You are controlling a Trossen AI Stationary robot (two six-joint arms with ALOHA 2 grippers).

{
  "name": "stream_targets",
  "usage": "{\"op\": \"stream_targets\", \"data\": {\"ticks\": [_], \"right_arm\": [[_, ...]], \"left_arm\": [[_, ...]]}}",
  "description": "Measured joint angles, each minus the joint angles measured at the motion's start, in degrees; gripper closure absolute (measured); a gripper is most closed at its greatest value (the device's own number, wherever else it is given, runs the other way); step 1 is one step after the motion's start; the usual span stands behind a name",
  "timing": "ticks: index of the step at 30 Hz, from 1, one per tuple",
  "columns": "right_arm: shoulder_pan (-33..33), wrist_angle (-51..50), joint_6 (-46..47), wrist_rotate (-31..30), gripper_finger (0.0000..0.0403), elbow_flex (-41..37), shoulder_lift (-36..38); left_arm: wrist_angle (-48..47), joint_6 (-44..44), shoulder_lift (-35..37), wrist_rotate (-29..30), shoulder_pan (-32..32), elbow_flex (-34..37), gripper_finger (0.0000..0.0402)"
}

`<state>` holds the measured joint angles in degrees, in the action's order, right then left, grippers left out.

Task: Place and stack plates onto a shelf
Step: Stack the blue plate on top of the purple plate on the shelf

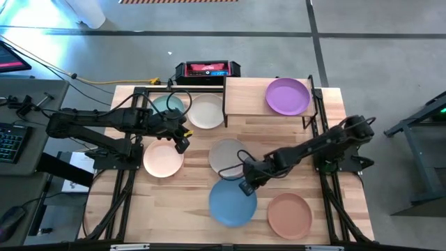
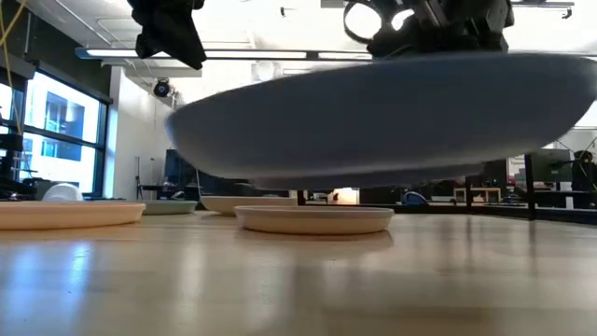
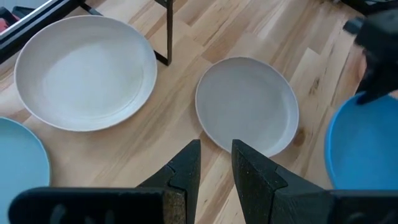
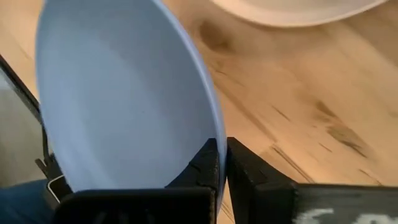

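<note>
Your right gripper (image 1: 247,185) has its jaws clamped on the rim of the blue plate (image 1: 233,202), while your left gripper (image 1: 182,143) hangs narrowly parted beside the pink plate (image 1: 163,158).

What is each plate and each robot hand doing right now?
Blue plate: pinched at its rim by the right gripper, lifted off the table.
Purple plate: lying on the shelf.
Grey plate, cream-white plate, teal plate, peach-pink plate, terracotta plate: flat on the table.
Left gripper: jaws slightly apart, holding nothing.
</note>
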<state>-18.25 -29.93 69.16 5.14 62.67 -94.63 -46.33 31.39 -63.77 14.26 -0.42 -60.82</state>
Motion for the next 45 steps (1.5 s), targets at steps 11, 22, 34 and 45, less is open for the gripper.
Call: {"op": "stream_targets", "data": {"ticks": [11,22,34,45], "right_arm": [[4.15,-8.02,1.45,-4.99,0.0403,-0.04,11.44],[12.77,-19.99,0.93,-9.04,0.0403,-0.04,25.17],[26.85,-31.07,-1.57,-11.76,0.0403,-0.04,39.69],[41.54,-33.46,-6.4,-17.74,0.0403,-0.04,49.56]], "left_arm": [[0.0,-2.03,0.01,-0.16,0.01,0.0,0.0323],[-0.02,-5.17,0.02,-0.19,0.0,0.0,0.0323],[0.04,-5.32,0.0,-0.18,0.0,0.0,0.0323],[0.08,-5.1,0.02,-0.18,0.01,0.0,0.0323]]}}
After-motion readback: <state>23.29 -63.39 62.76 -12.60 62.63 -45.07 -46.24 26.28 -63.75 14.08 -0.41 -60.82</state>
